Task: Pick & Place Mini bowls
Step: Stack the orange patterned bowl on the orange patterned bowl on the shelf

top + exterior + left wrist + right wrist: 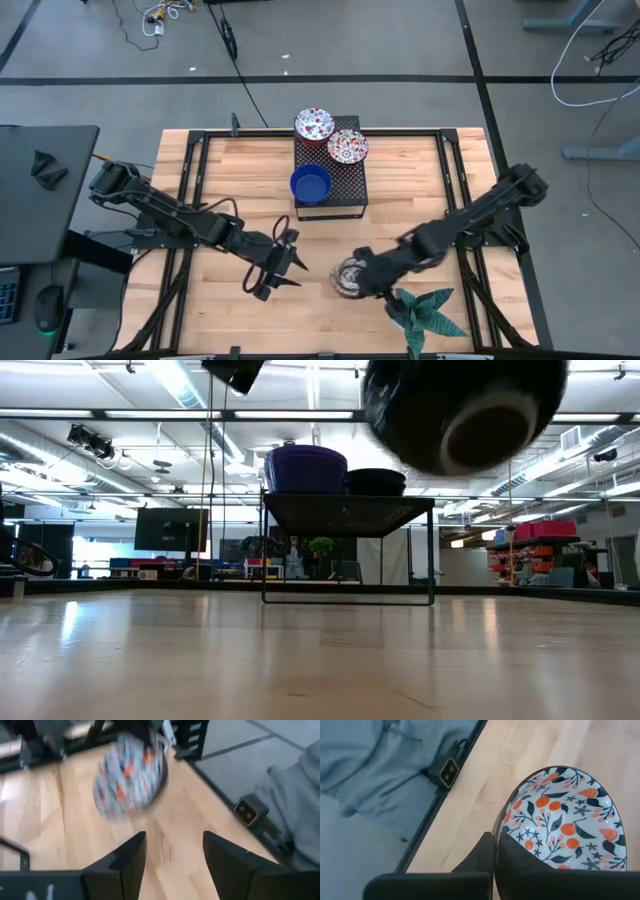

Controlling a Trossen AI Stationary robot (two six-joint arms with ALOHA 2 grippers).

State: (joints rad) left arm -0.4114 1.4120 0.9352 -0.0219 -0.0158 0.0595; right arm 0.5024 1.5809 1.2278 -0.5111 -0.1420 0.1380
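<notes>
1. High view: right gripper [352, 277] at about 6 o'clock of the tabletop [240, 200], jaws clamped on the rim of a floral mini bowl [349, 277]. Black mesh stand [338, 195] at 12 o'clock from that bowl, carrying a blue bowl [311, 184] on its near left and two floral bowls [314, 125] [348, 147] toward the back. Free patch on the stand at its near right, so probably a straight run up toward 12. Left gripper [283, 262] just off at 9 o'clock of the held bowl, jaws spread, empty. Potted plant [425, 310] at 4 o'clock of the bowl, close to the right arm.

2. Low view: held bowl [462, 415] hanging clear above the tabletop [320, 660], foot ring facing the camera. Stand [347, 510] behind it, lower and to the left, blue bowl [305, 468] on top.

3. Left wrist view: own fingers [131, 857] wide apart, nothing between. Held bowl [131, 775] ahead to the upper left, apart from them.

4. Right wrist view: bowl [562, 820] pinched at the rim by one finger [482, 855] outside and one inside. Mouth tipped toward the camera rather than level. Right arm owns the move; levelling likely needed before set-down.
</notes>
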